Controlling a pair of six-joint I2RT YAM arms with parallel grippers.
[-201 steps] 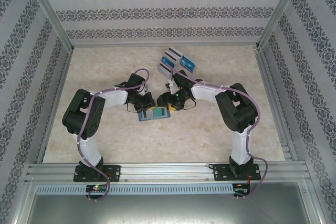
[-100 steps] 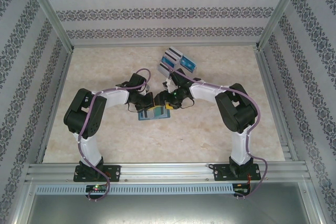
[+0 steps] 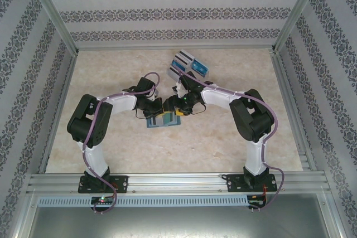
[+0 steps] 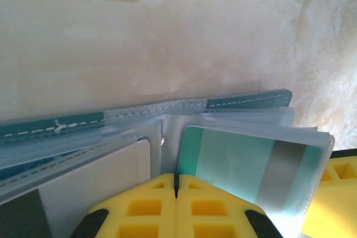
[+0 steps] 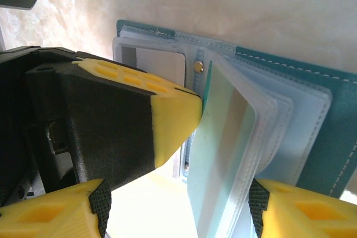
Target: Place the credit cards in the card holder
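The teal card holder [image 3: 160, 121] lies open on the table between both arms, its clear sleeves fanned up [image 5: 290, 110]. My left gripper [image 4: 176, 178] is shut, its yellow tips pressed onto the holder's middle beside the snap [image 5: 197, 66]. A teal credit card with a grey stripe [image 5: 223, 149] stands partly in a sleeve on the right half [image 4: 251, 163]. My right gripper [image 5: 177, 207] is open and straddles that card and the sleeves; its right finger [image 5: 290, 213] is at the sleeve edge. A white card [image 4: 95, 179] sits in the left half. Four more credit cards [image 3: 184, 58] lie behind.
The loose cards lie in a small cluster at the back centre, two blue [image 3: 199, 68] and two striped [image 3: 176, 71]. Aluminium frame rails [image 3: 61, 82] and patterned walls close in the table on three sides. Both arms meet over the holder near the table's middle.
The right gripper has moved left and up over the holder's right half, covering it from above. The left gripper has stayed shut on the holder's middle.
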